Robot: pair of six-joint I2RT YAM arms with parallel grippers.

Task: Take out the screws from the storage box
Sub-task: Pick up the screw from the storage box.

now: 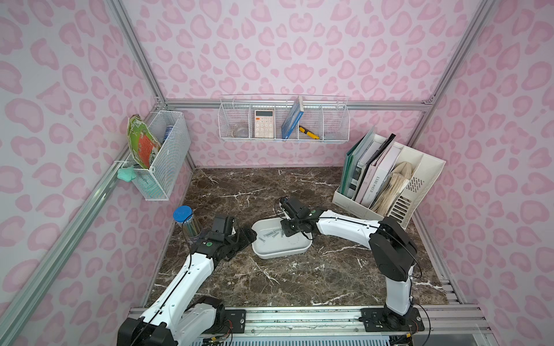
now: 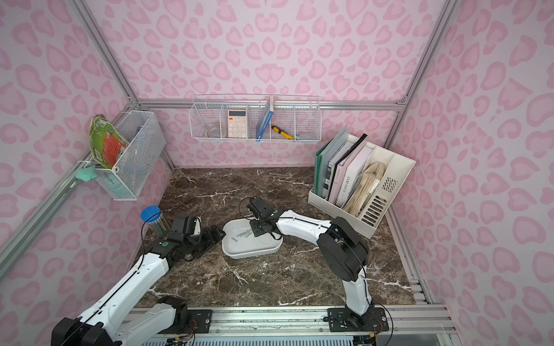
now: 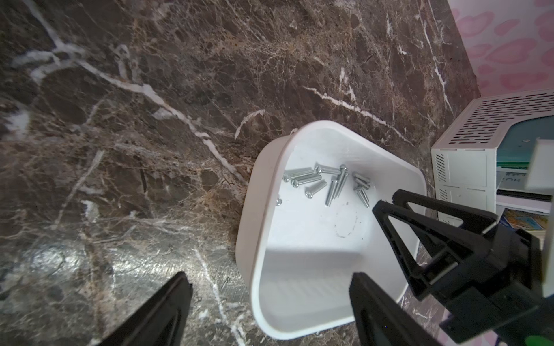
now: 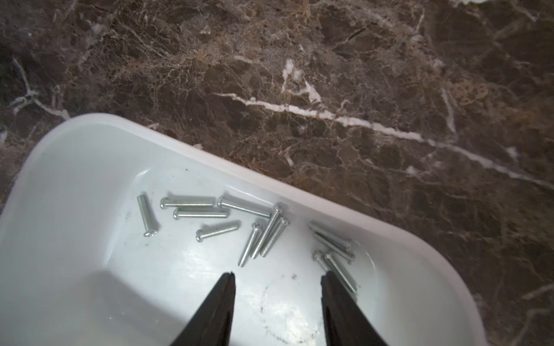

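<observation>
Screws [image 4: 201, 214], slender, silvery, in smooth storage box [image 4: 75, 155].

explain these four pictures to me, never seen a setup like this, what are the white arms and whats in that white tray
These are two robot arms, the left arm and the right arm, each ending in a two-fingered gripper. Both top views look down on the whole scene; the other two pictures come from cameras on the wrists. On the marble table stand a white storage box, a file organiser and a blue-lidded jar. The box holds loose metal screws. The right gripper is open inside the box, beside the screws; the left gripper is open at the box's end. Neither holds anything.
</observation>
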